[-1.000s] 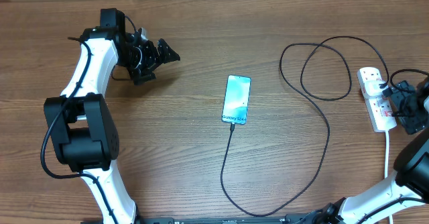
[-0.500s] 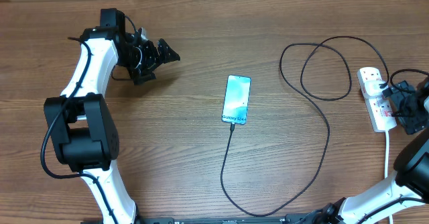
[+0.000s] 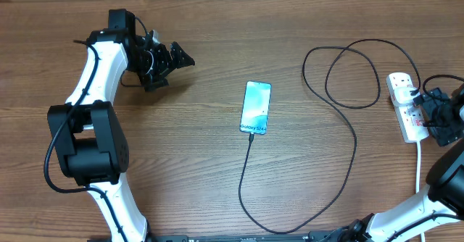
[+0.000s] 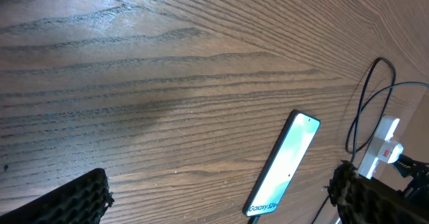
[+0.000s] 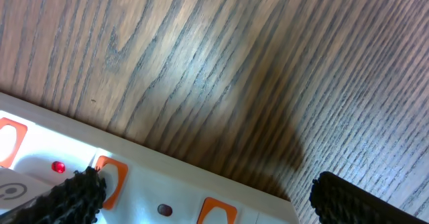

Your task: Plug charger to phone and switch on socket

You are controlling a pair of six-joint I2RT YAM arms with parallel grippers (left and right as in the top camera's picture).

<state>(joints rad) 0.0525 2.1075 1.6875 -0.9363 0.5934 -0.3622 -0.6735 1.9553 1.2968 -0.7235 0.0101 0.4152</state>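
The phone [image 3: 255,108] lies flat mid-table with its teal screen up; it also shows in the left wrist view as the phone [image 4: 285,160]. The black charger [image 3: 354,144] runs from the phone's near end, where its tip meets the phone, in a wide loop to the socket [image 3: 404,106] at the right edge. My left gripper [image 3: 174,72] hangs open over bare wood, well left of the phone. My right gripper [image 3: 429,110] stands open over the socket [image 5: 167,190], with one finger [image 5: 74,197] above an orange-rimmed switch. A small red light [image 5: 58,166] glows on the strip.
The socket's white cord [image 3: 419,162] runs toward the table's near edge on the right. The charger's loops [image 3: 351,75] lie left of the strip. Both arm bases stand at the near edge.
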